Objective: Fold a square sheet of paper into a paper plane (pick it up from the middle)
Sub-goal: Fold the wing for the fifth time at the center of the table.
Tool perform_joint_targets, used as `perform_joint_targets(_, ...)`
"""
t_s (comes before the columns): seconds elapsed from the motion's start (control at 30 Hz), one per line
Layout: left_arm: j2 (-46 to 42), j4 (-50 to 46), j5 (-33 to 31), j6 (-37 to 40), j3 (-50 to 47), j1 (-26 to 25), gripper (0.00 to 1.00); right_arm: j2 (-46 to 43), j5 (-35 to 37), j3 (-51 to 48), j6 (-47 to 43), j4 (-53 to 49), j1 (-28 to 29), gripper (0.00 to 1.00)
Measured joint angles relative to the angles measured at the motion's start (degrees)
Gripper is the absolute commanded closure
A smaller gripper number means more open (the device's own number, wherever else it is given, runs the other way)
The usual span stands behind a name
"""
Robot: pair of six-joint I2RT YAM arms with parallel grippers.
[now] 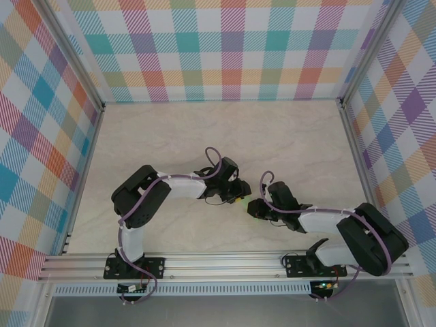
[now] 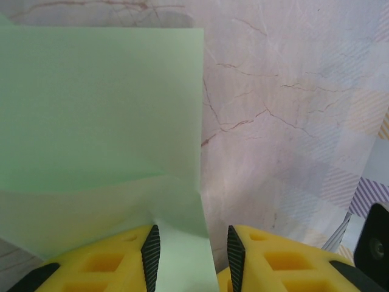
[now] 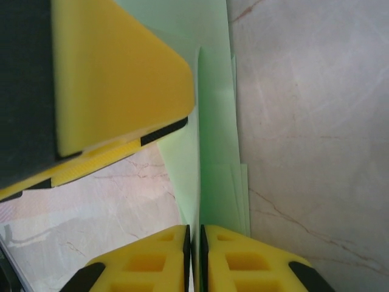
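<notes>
The square sheet of paper is pale green, folded into layers and lying on the marble table. My left gripper is open. One edge of the sheet runs up between its yellow fingers, closer to the right pad. The sheet's raised centre fold stands on edge between the pads of my right gripper, which is shut on it. One yellow finger of the left gripper hangs over the sheet at the upper left of the right wrist view. Both grippers meet mid-table, the left gripper beside the right gripper.
Bare marble table stretches beyond the grippers to the plaid back wall. Plaid side walls and aluminium posts close in the left and right. A black part of the right arm shows at the lower right of the left wrist view.
</notes>
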Motion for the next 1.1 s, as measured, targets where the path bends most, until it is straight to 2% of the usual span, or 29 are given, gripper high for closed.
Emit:
perform_joint_targets(0.13, 0.0, -0.1, 0.0, 0.3, 0.1, 0.0, 0.63, -3.5, -0.4, 0.1, -0.1, -4.4, -0.3, 0.75)
perform_joint_targets(0.23, 0.0, -0.5, 0.0, 0.7, 0.3, 0.0, 0.63, -5.7, -0.6, 0.5, -0.1, -7.3, -0.3, 0.74)
perform_joint_targets(0.8, 0.0, -1.6, 0.1, 1.8, 0.8, -0.3, 0.63, -10.4, -0.3, 3.7, -1.3, -17.5, -1.1, 0.74)
perform_joint_targets(0.97, 0.2, -1.6, 0.1, 1.8, 0.9, -0.6, 0.63, -10.4, -1.5, 4.5, -2.6, -18.3, -2.5, 0.80)
perform_joint_targets(1.1, 0.3, -1.7, 0.2, 1.8, 1.1, -0.7, 0.63, -9.6, -3.1, 5.0, -3.3, -19.1, -2.9, 0.79)
